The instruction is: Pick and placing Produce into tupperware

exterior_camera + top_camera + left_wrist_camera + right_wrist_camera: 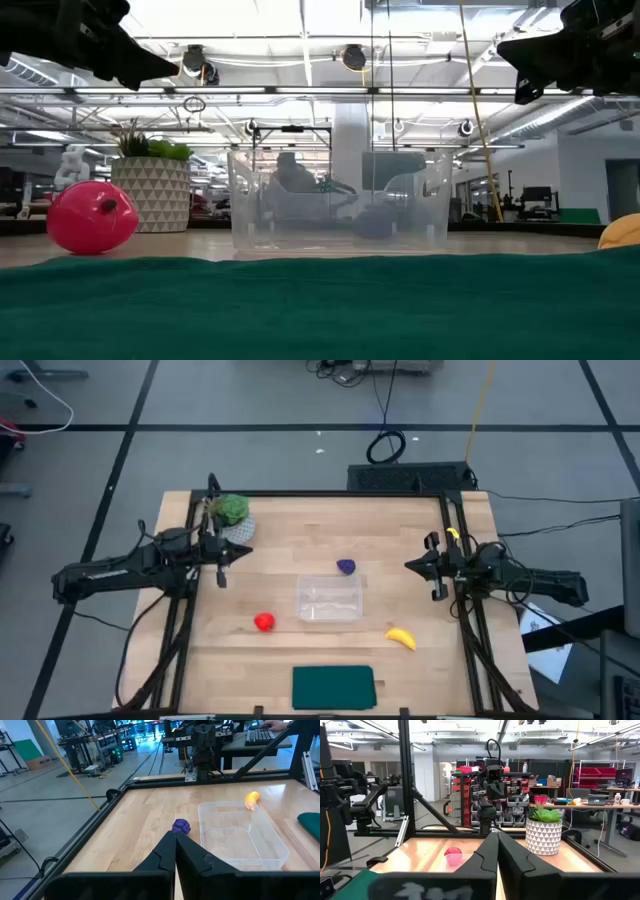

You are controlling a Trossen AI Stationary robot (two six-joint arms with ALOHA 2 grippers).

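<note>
The clear tupperware (329, 599) sits mid-table, nothing inside it; it also shows in the low view (338, 199) and the left wrist view (240, 835). The dark purple piece (346, 567) lies just beyond its far rim (181, 826). The red fruit (264, 622) rests on the table left of it (91, 217) (453, 855). The yellow banana (401, 638) lies to its near right (252, 800). My left gripper (222, 560) hovers shut at the table's left side (175, 851). My right gripper (418, 564) hovers shut at the right side (497, 851).
A green leafy plant in a white patterned pot (228, 515) stands at the far left corner, close to my left gripper. A dark green flat rectangle (333, 687) lies at the near edge. A black frame rail (452, 530) runs round the table. Bare wood lies between the grippers and the tupperware.
</note>
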